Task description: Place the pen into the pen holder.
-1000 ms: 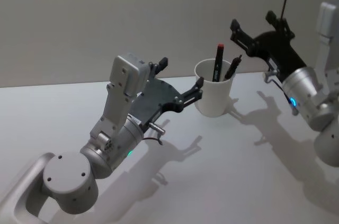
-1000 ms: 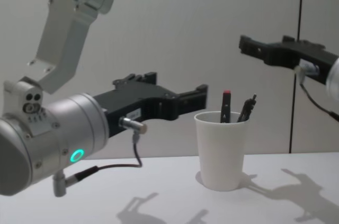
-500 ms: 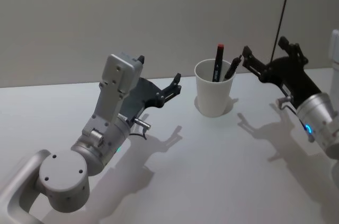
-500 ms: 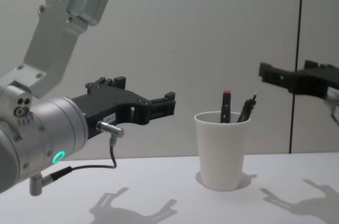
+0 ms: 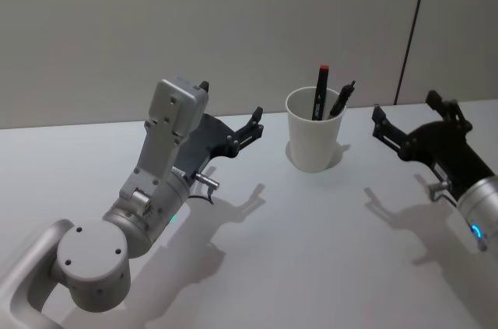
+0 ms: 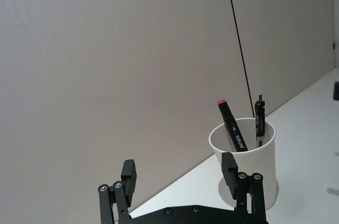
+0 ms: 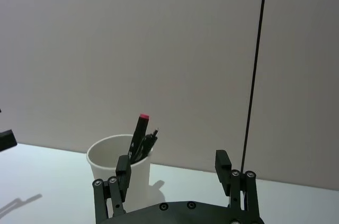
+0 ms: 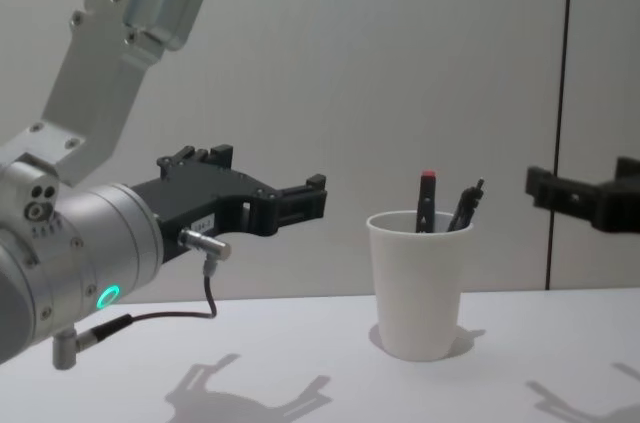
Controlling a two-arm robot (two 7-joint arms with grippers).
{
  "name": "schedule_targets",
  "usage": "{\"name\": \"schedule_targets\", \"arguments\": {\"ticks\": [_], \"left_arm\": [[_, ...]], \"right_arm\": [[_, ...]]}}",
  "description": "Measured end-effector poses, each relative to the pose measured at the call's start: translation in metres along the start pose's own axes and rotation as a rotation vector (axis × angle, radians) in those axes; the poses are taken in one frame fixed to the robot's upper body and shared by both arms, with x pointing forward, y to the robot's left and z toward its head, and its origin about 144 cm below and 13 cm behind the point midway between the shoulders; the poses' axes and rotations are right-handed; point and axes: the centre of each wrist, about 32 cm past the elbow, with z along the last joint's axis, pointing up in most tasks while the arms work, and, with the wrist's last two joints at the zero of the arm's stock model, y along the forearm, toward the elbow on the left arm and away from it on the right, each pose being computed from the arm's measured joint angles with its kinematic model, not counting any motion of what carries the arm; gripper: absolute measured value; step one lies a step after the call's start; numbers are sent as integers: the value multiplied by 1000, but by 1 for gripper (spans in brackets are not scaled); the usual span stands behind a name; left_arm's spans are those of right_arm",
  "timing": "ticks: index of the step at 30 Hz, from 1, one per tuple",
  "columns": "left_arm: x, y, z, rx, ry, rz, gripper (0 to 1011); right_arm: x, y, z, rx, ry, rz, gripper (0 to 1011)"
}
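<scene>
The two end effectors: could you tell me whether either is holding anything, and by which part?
Nothing is held. The left end effector and right end effector are both open and empty, on either side of the pen holder, which contains two pens.

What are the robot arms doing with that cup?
Right now nothing is being held. The white paper cup stands on the table with two pens inside it: a red-capped marker and a black pen, both leaning on the rim. The left pincer is open in the air to the cup's left, and the right pincer is open to its right. Neither touches the cup, so the pens look already put away.
</scene>
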Motion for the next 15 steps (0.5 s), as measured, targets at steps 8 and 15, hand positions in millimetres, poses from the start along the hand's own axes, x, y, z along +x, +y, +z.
{"name": "schedule_targets", "arguments": {"ticks": [8, 15], "left_arm": [[0, 0, 0, 0, 0, 1, 1001], [0, 0, 0, -1, 0, 1, 1001]], "right_arm": [[-1, -17, 0, -29, -13, -5, 1002], [-2, -22, 0, -38, -16, -6, 1001]]}}
